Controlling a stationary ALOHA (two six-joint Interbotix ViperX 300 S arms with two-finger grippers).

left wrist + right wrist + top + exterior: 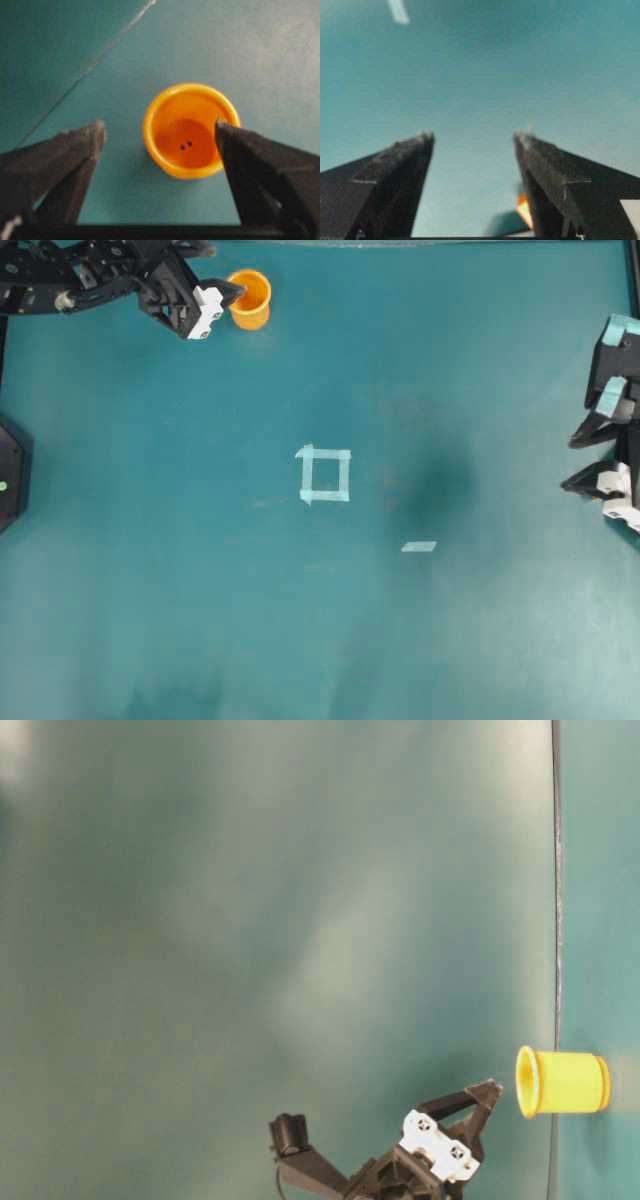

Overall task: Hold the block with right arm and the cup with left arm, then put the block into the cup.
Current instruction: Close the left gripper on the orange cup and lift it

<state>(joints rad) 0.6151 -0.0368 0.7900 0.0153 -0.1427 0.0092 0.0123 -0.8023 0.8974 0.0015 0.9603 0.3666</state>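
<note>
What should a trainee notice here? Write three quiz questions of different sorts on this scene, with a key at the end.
1. True or false: the small yellow-orange plastic cup stands upright on the teal table.
2. The left gripper is: A) shut on the cup; B) open, with the cup just ahead of its fingers; C) shut and empty.
3. Fill in: in the overhead view, the pale tape square lies near the table's ____.
Key: 1 true; 2 B; 3 middle.
</note>
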